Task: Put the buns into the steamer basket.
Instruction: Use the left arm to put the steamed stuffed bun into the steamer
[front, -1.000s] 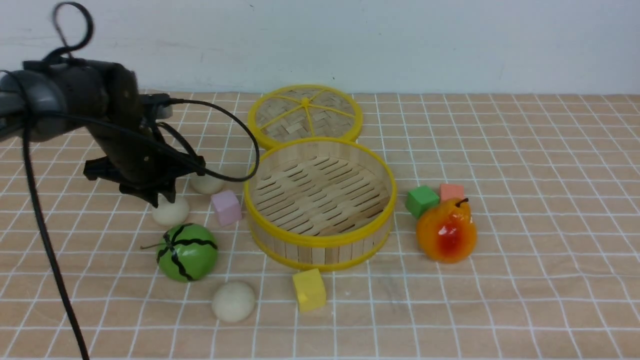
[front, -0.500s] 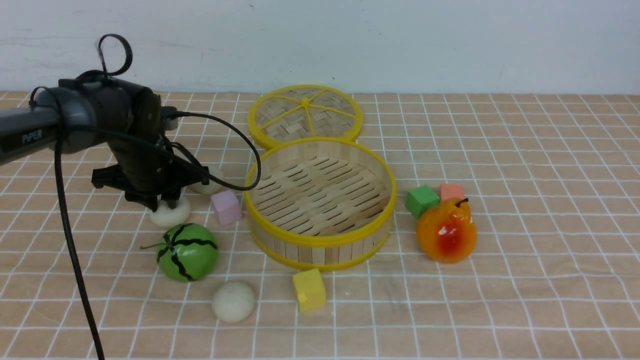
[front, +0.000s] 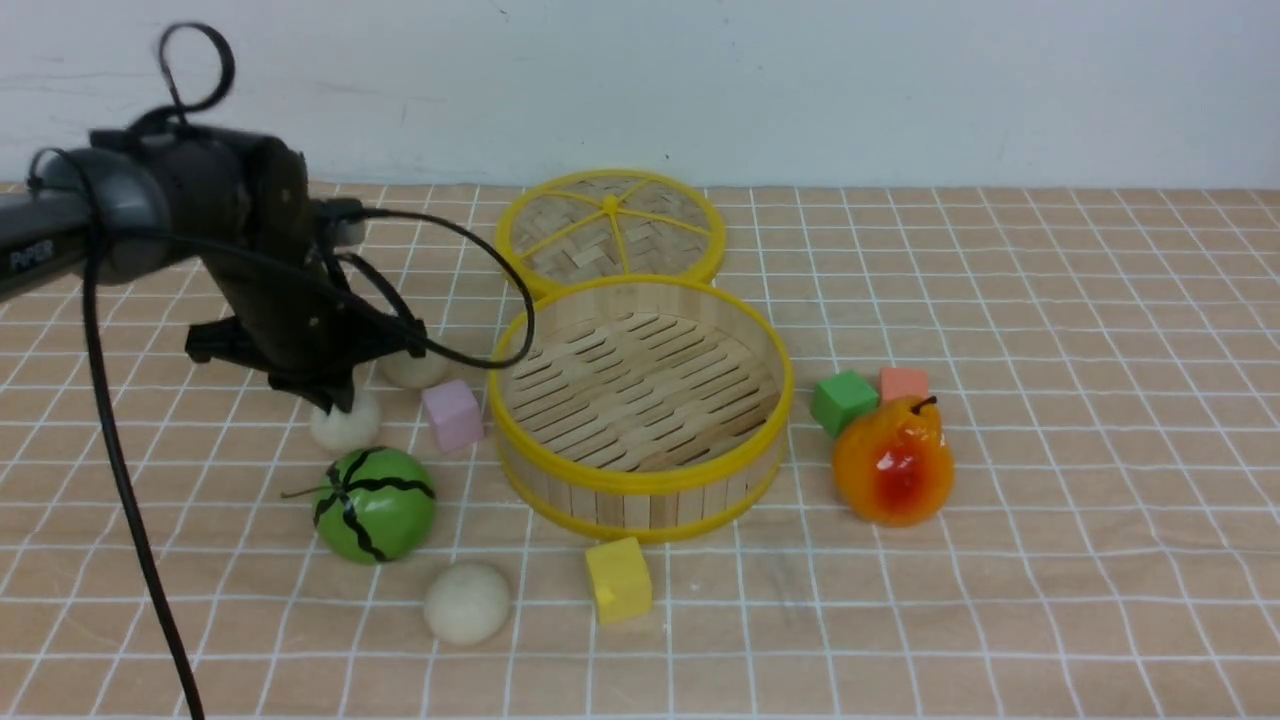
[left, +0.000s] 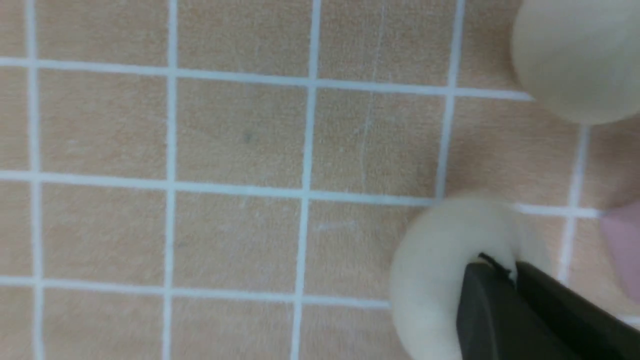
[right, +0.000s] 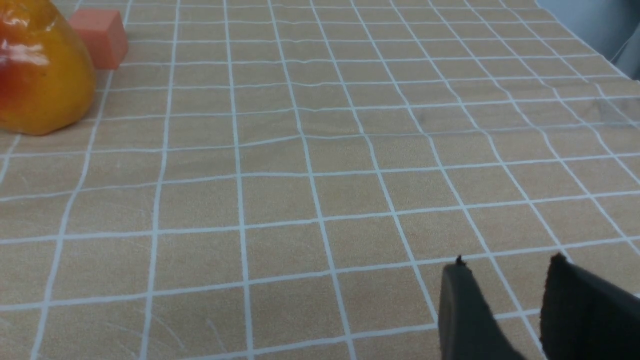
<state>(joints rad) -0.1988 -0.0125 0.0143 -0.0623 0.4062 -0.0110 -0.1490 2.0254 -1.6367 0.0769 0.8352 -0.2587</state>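
Observation:
Three cream buns lie left of the steamer basket (front: 640, 480), which stands empty at the table's middle. My left gripper (front: 335, 400) points down onto the nearest-left bun (front: 347, 430), shut and pinching its soft top. In the left wrist view the black fingertips (left: 482, 280) press together into that bun (left: 430, 280), which bulges around them. A second bun (front: 412, 370) (left: 575, 60) sits just behind it. The third bun (front: 467, 602) rests near the front, below the watermelon. My right gripper (right: 507, 260) hovers open over bare cloth.
A green watermelon ball (front: 375, 505) lies just in front of the gripped bun, a pink cube (front: 452, 415) between it and the basket. The woven lid (front: 610, 230) lies behind the basket. A yellow cube (front: 618, 578), green cube (front: 843, 400), orange cube (front: 903, 382) and pear (front: 893, 462) stand nearby.
The left gripper came down onto the bun, squashing it, then shut on its top and rose slightly. The bun looks rounder and taller now.

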